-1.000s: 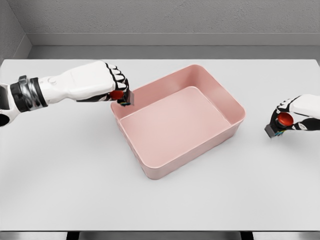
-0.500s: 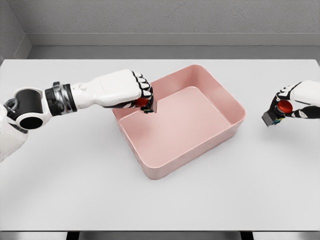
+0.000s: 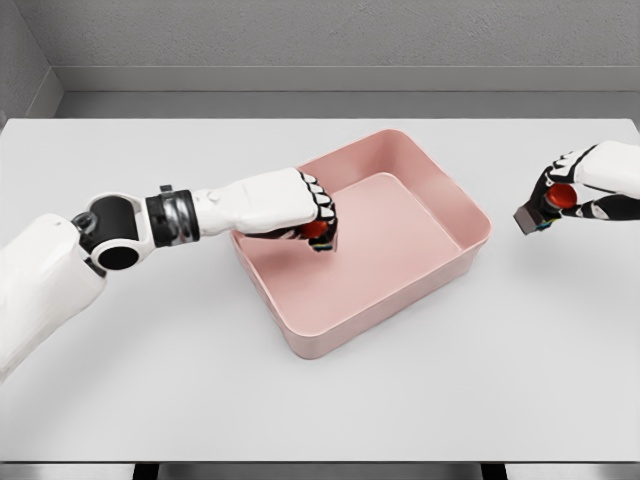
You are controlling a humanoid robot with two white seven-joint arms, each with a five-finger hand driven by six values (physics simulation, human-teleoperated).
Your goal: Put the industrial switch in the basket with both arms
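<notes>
Now left hand [image 3: 300, 205] over basket [image 3: 470, 225], holding switch [image 3: 318, 230]

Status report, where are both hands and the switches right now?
Left hand shut on red-button industrial switch, over pink plastic basket. Right hand shut on second red-button switch, outside basket, above white table. Nothing blocking.

The basket [image 3: 455, 215] is plain pale pink, inside and out, without pattern. It stands on a uniform light grey bench [image 3: 150, 380]. Both arms are white with black and metallic grey bands at the joints. The left hand [image 3: 290, 205] is white, its fingers [image 3: 322, 205] striped black and white; the right hand [image 3: 590, 185] is coloured likewise. Each switch [image 3: 320, 232] has a red button on a dark grey body; the right switch [image 3: 545, 208] also shows a small teal fleck. The back wall is mottled grey.
</notes>
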